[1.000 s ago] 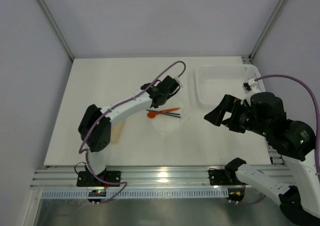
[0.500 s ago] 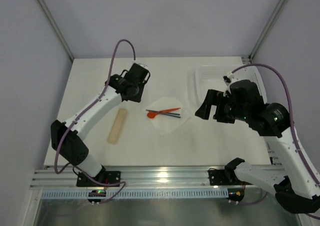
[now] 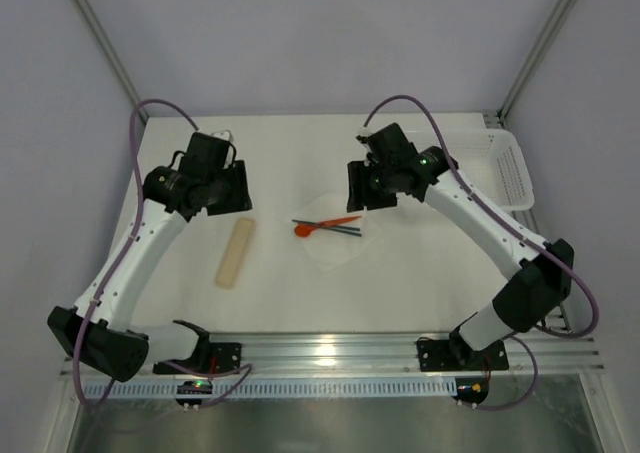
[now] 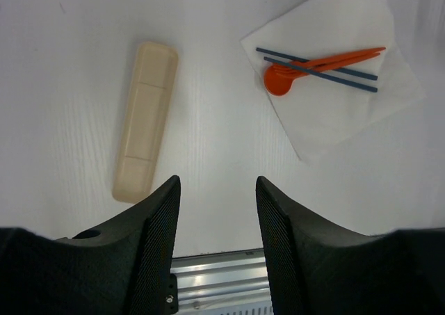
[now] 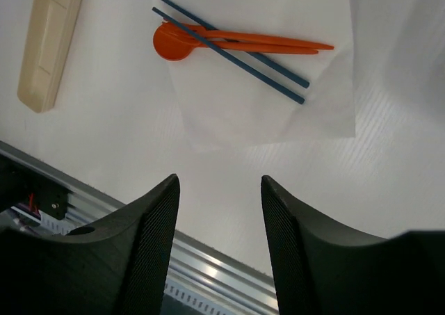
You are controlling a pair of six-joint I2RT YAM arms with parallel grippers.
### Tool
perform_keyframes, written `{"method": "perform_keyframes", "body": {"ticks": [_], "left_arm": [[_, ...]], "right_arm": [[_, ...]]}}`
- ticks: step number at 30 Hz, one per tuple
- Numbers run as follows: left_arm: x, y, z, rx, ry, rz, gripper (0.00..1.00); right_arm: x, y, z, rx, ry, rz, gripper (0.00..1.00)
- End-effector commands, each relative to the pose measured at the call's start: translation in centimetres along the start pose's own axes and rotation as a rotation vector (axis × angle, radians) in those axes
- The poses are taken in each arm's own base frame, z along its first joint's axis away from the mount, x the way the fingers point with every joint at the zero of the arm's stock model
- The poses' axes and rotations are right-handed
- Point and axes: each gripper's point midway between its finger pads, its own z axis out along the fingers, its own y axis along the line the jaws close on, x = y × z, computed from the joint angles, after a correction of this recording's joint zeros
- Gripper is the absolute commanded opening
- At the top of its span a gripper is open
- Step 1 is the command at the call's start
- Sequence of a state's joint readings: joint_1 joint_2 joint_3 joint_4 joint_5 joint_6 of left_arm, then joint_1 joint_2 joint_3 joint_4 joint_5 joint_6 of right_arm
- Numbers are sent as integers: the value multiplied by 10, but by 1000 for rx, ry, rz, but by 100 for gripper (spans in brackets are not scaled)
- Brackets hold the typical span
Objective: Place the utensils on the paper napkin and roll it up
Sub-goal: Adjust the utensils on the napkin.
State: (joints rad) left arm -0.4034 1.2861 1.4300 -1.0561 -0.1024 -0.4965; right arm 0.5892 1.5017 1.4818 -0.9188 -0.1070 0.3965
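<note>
Since the earlier view both arms have swung. The left gripper [image 3: 232,188] has pulled away to hang well to the left of the paper napkin [image 3: 338,248], and the right gripper [image 3: 360,186] has come over from the white basket [image 3: 515,163] to hover just past the napkin's far edge. The napkin lies flat on the tabletop [image 3: 400,293] as a slightly tilted white square. The utensils rest together on its far half. The orange spoon [image 3: 303,230] has its round bowl at the napkin's left corner and its handle pointing right. A thin orange stick [image 5: 323,46] lies close along the handle. Two dark blue sticks [image 3: 345,231] cross over them at a shallow angle. A beige oblong piece [image 3: 236,253] lies on the tabletop well to the left of the napkin, apart from it. The left wrist view shows the left gripper [image 4: 215,217] with its jaws spread apart and nothing between them. It looks down at the bare tabletop between the beige piece [image 4: 146,120] and the napkin [image 4: 348,120]. The right gripper [image 5: 219,224] also has its jaws parted and empty. They are raised off the tabletop, with the napkin [image 5: 264,120] and the spoon [image 5: 172,45] beyond the fingertips. The basket sits well to the right of the napkin, by the far right corner.
</note>
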Motion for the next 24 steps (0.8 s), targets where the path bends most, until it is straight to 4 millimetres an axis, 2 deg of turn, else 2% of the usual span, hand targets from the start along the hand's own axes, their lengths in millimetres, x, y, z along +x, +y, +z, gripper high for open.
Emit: {"method": "perform_keyframes", "body": {"ticks": [1, 2, 3, 5, 6, 10, 12, 18, 24], "left_arm": [[24, -14, -9, 122, 70, -68, 50], [25, -13, -8, 122, 69, -69, 50], [26, -14, -8, 127, 71, -76, 50], [32, -17, -8, 161, 83, -63, 49], [32, -15, -9, 159, 83, -55, 49], [33, -16, -15, 190, 71, -31, 48], [36, -16, -17, 202, 63, -32, 48], [45, -14, -14, 193, 98, -48, 48], [36, -11, -11, 171, 108, -63, 48]], "right_arm": [[-25, 18, 27, -30, -28, -186, 54], [-28, 21, 34, -29, -20, -216, 52], [-21, 21, 55, -12, 26, -250, 52], [-20, 26, 70, -20, 42, -321, 52], [-14, 27, 85, -16, 73, -347, 52], [-21, 33, 110, -29, 66, -408, 52], [-29, 38, 117, -38, 49, -426, 50], [-17, 49, 147, -69, 67, -504, 40], [-19, 51, 161, -90, 55, -590, 35]]}}
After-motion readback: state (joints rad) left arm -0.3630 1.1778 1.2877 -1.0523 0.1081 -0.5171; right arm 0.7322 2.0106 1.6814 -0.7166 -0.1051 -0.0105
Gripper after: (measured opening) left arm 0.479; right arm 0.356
